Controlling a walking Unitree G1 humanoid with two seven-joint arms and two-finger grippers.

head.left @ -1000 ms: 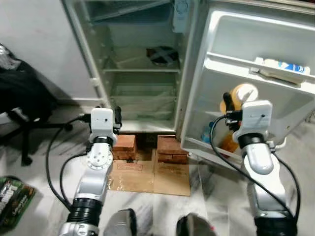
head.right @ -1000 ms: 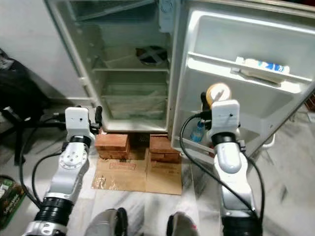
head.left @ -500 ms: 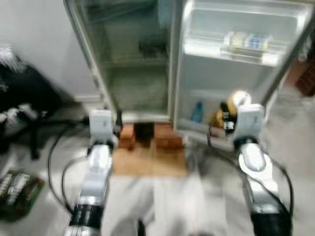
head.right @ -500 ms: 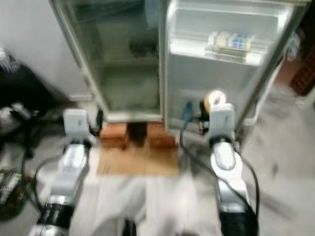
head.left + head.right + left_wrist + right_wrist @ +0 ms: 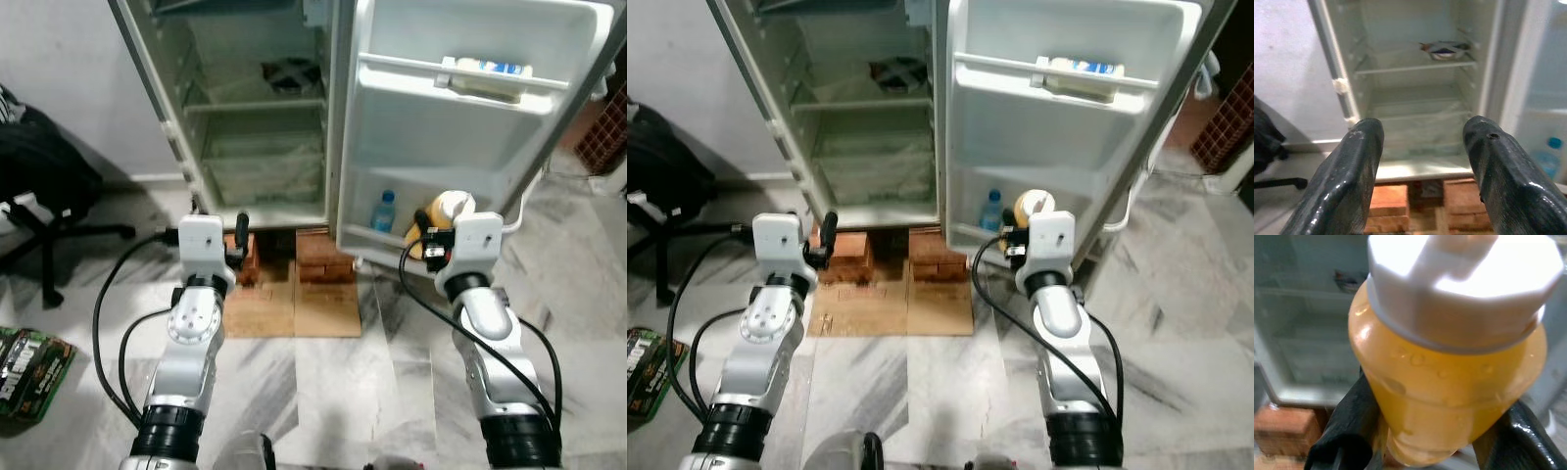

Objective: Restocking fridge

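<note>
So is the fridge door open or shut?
Open: the fridge door is swung wide, its shelves and the fridge interior exposed.

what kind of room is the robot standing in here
Probably a home kitchen or utility corner: an open fridge propped on bricks, a marble-tiled floor, and an office chair against the wall. The right gripper holds a yellow bottle.

Fridge [image 5: 265, 117] top beyond frame edge

even indoor light, sharp; wrist close-up soft
</note>
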